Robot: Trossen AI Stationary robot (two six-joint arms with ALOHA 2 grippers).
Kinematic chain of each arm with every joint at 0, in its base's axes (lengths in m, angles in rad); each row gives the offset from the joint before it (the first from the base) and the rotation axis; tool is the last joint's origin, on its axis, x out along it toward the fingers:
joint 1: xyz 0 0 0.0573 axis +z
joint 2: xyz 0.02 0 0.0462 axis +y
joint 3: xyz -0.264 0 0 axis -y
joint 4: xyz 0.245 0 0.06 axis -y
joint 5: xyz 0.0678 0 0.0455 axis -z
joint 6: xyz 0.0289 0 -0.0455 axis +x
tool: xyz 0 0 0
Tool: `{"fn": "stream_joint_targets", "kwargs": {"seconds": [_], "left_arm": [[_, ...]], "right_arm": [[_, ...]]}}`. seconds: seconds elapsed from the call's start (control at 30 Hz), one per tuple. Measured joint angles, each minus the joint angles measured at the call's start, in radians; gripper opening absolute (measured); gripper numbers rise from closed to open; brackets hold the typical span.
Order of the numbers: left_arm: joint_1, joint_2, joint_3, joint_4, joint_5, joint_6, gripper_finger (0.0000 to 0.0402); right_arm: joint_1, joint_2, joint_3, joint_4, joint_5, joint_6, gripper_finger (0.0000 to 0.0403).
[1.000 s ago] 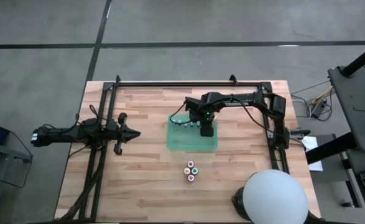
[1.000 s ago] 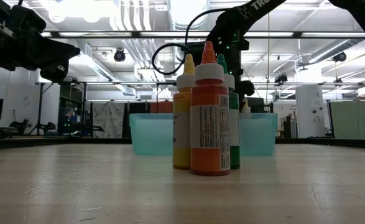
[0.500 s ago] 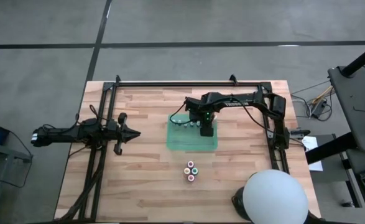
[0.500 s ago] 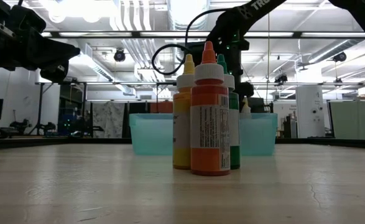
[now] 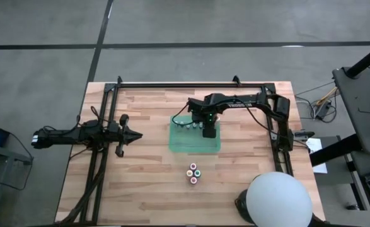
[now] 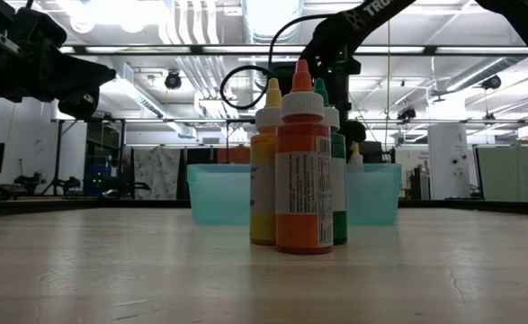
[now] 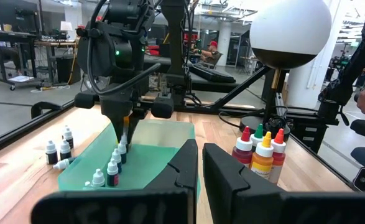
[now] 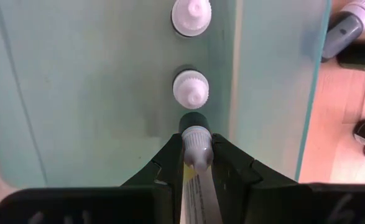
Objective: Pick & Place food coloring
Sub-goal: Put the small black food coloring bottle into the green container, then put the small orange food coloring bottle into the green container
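1. The right gripper (image 8: 196, 163) is clamped on a small grey-capped bottle (image 8: 195, 140), holding it upright in the green tray (image 5: 194, 146), in line with a row already standing there.
2. Two white-capped bottles (image 8: 190, 87) of that row show just ahead of the held one; the left wrist view shows more of the row (image 7: 112, 168) inside the tray, so part of the job looks done.
3. Still outside the tray: a few small dark bottles (image 7: 59, 149) on the table (image 5: 147, 183) beside its far edge, one lying down, and four taller dropper bottles (image 5: 193, 173) grouped well apart toward the table's front.
4. The left gripper (image 7: 199, 163) waits at the table's left side, fingers nearly closed on nothing.
5. My judgement: the task is roughly midway; this bottle is yet to be set down, then the loose ones follow.
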Motion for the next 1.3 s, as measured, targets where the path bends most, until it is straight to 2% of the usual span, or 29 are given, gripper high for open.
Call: {"fn": "stream_joint_targets", "kwargs": {"seconds": [0.3, 0.57, 0.77, 1.3], "left_arm": [[0.0, 0.0, 0.0, 0.0, 0.0, 0.0, 0.0], [-0.001, 0.0, 0.0, 0.0, 0.0, 0.0, 0.0], [-0.001, 0.0, 0.0, 0.0, 0.0, 0.0, 0.0], [-0.001, 0.0, 0.0, 0.0, 0.0, 0.0, 0.0]], "right_arm": [[-0.001, 0.0, -0.002, 0.0, -0.002, 0.0, 0.0056], [-0.001, 0.0, -0.004, 0.0, -0.002, 0.004, 0.0099], [-0.002, 0.0, -0.004, 0.001, -0.002, 0.008, 0.0117], [-0.003, -0.037, 0.007, -0.011, -0.002, 0.035, 0.0129]]}}
